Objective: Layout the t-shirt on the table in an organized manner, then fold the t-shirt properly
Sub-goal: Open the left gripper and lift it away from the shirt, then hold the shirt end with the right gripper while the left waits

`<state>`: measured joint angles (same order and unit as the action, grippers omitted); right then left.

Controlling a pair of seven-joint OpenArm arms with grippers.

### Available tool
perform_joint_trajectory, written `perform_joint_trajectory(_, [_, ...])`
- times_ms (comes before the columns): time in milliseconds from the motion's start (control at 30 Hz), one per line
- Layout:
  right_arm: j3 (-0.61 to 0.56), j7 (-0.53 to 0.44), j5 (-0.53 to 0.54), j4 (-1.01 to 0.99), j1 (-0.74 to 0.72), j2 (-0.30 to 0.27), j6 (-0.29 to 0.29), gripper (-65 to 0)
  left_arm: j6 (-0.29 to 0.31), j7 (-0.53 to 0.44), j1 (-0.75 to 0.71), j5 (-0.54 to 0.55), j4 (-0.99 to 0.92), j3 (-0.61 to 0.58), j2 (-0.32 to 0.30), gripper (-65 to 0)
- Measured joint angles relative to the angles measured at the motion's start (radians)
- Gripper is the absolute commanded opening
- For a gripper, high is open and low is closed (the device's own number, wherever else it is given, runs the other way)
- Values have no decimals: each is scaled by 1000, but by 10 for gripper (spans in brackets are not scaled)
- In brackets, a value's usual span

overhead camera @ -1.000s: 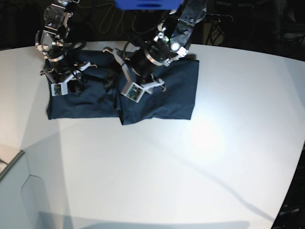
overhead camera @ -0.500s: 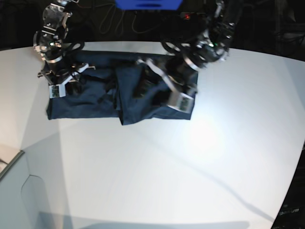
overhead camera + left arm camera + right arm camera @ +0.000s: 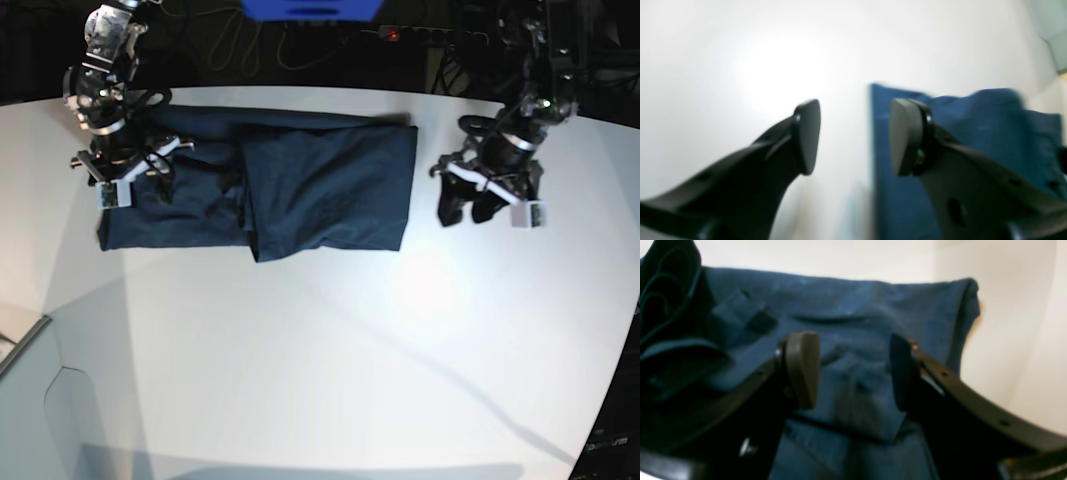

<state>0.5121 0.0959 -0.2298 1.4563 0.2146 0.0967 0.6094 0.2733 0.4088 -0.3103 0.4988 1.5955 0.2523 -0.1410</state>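
shirt [image 3: 300,185]: lies partly folded at the far side of the worktop [image 3: 330,360], one half lapped over the middle.
left pincer [image 3: 472,202]: jaws apart, empty, over bare worktop just beside the shirt's edge.
right pincer [image 3: 140,180]: jaws apart, low over the rumpled unfolded end, gripping nothing.
step: mid-fold, by my reading.
next: likely needs the right pincer to pinch that loose end and carry it across.

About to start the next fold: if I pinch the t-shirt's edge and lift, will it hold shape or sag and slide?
The t-shirt will probably sag: it lies in soft wrinkles and overlapped layers, so it looks floppy. Only the pinched layer may rise, since the folds sit loose. The table looks glossy, so a push would likely slide and bunch the cloth. Both the left gripper and right gripper look open.
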Motion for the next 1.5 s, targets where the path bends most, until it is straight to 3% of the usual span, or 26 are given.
perform_joint_trajectory(233, [2,5,-1,1,10,0,0,-306,0,-1,-11,0,-59,98,0,-329])
perform_joint_trajectory(700, [33,5,-1,14,8,0,0,-303,0,-5,-21,-3,-71,97,3,-329])
perform_joint_trajectory(933, [33,6,2,57,30,0,0,-228,0,-2,-22,-4,-135,97,2,-329])
perform_joint_trajectory(1500, [109,5,0,69,19,1,0,-223,0,-8,-21,-4,-127,98,0,-329])
